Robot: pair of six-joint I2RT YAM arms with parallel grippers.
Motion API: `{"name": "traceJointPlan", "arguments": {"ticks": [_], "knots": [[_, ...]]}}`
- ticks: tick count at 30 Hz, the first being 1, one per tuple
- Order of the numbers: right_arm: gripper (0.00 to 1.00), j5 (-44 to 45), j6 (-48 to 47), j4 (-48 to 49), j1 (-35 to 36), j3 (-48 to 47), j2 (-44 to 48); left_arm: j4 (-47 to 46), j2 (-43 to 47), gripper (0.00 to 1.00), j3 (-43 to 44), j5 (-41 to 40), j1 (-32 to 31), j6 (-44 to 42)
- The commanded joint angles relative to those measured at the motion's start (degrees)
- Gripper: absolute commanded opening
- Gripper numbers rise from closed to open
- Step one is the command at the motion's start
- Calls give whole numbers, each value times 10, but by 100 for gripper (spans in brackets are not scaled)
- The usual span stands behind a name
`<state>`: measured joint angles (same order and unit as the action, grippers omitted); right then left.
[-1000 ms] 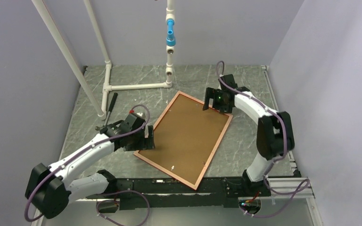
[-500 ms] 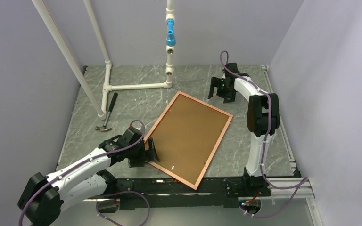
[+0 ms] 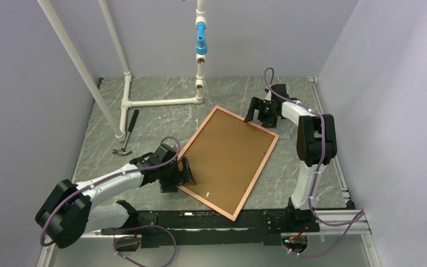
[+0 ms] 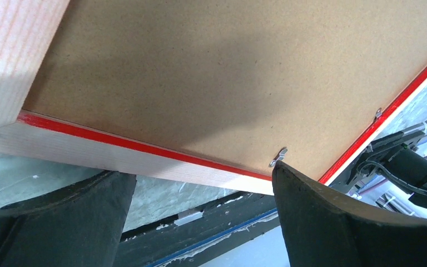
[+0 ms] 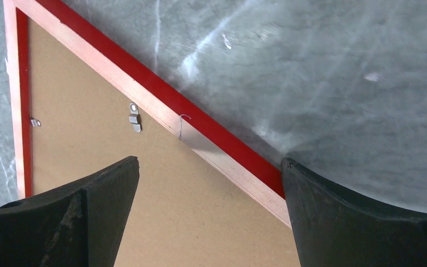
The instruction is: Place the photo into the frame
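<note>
The frame (image 3: 257,177) lies face down in the middle of the table, its pale wood back up, with a brown backing board (image 3: 228,158) set in it. The photo is hidden. My left gripper (image 3: 186,172) is open at the frame's near left edge. In the left wrist view, the wood border (image 4: 89,147) crosses in front of the left gripper (image 4: 200,175), and one fingertip (image 4: 289,178) is beside a small metal clip (image 4: 279,157). My right gripper (image 3: 256,114) is open over the far edge. In the right wrist view the right gripper (image 5: 208,162) has the red-edged border (image 5: 211,130) between its fingers.
A hammer (image 3: 127,136) lies at the left of the table. A white pipe stand (image 3: 161,102) with a blue fitting (image 3: 200,44) rises at the back. The black base rail (image 3: 211,222) runs along the near edge. Grey walls close in both sides.
My left gripper swung right to the frame's near left edge, and the frame shifted slightly to the right. My right gripper drew back toward the far wall, then returned to the frame's far edge.
</note>
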<state>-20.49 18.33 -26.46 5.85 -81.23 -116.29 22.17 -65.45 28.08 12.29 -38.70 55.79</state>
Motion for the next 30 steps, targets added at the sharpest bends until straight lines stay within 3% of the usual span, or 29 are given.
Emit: {"name": "traceJointPlan", "arguments": {"ticks": [1,7,15,23,30], "knots": [[100,-67,22,-4,-11,90,33,-73,-48,96,35,-24,15,-29],[100,-71,35,27,-16,201,104,-79,-95,95,80,5,78,-77],[99,-83,54,55,-15,354,233,-29,-203,95,222,26,146,-170],[98,-76,118,57,38,494,376,44,-309,95,338,16,152,-207],[99,-47,131,-4,62,507,430,142,-355,97,410,-47,152,-239]]}}
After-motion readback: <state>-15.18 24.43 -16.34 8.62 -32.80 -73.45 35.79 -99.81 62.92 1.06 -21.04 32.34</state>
